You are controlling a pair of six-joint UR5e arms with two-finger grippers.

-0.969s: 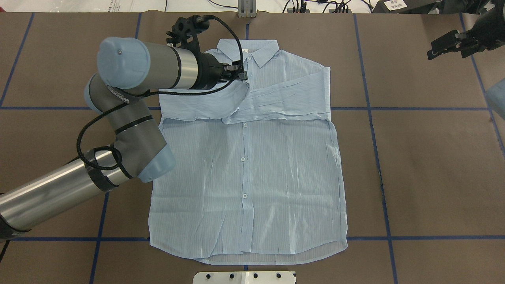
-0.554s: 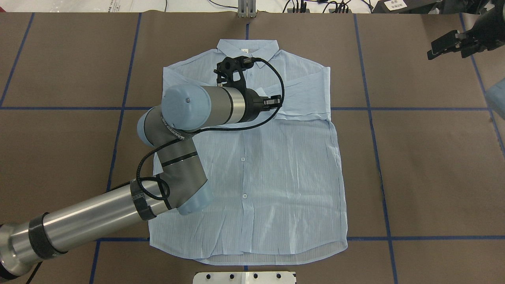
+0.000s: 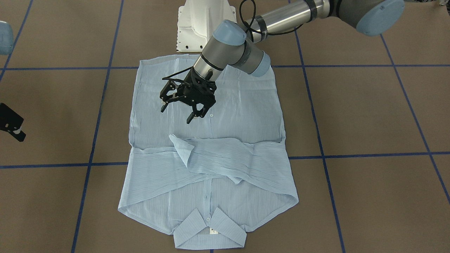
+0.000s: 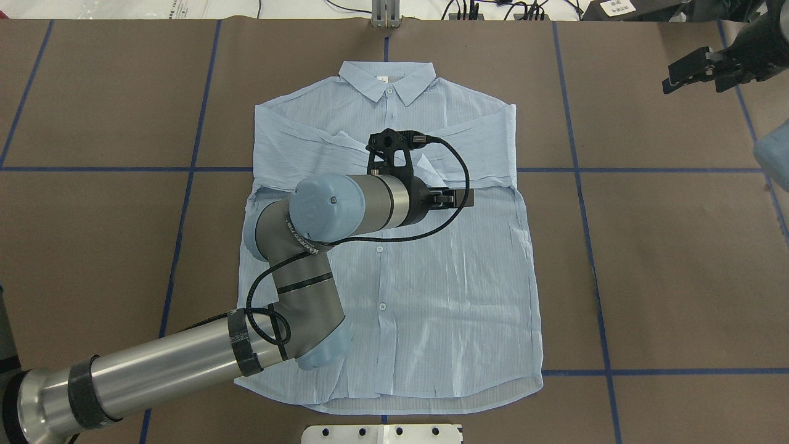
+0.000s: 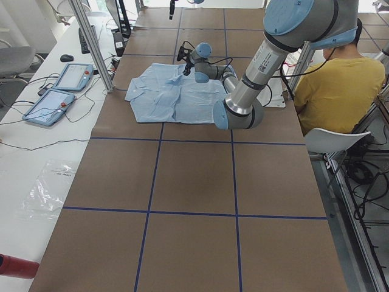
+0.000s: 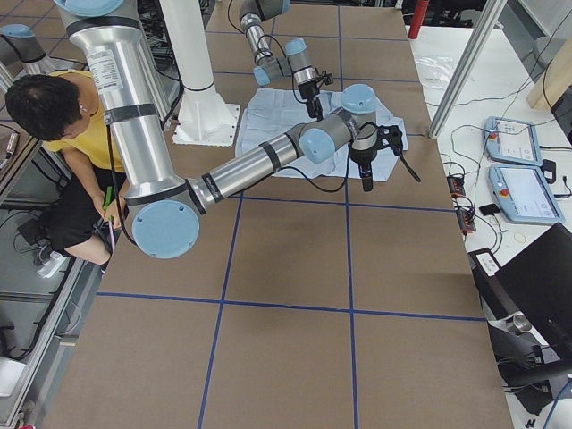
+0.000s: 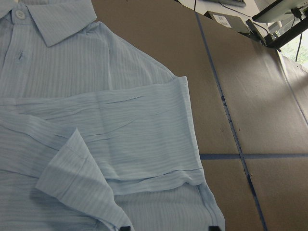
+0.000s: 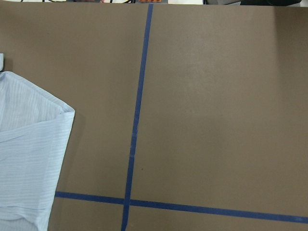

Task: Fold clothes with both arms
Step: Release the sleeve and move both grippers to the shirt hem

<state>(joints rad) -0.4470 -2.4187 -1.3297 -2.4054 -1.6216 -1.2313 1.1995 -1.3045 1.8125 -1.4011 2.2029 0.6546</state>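
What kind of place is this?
Probably a robotics lab: the table is taped with a blue grid, teach pendants lie on a side bench, and an operator sits nearby.

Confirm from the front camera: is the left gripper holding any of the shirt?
No, the left gripper hangs open with nothing between its fingers, and the shirt lies loose beneath it.

White lettering on left arm, unreadable.
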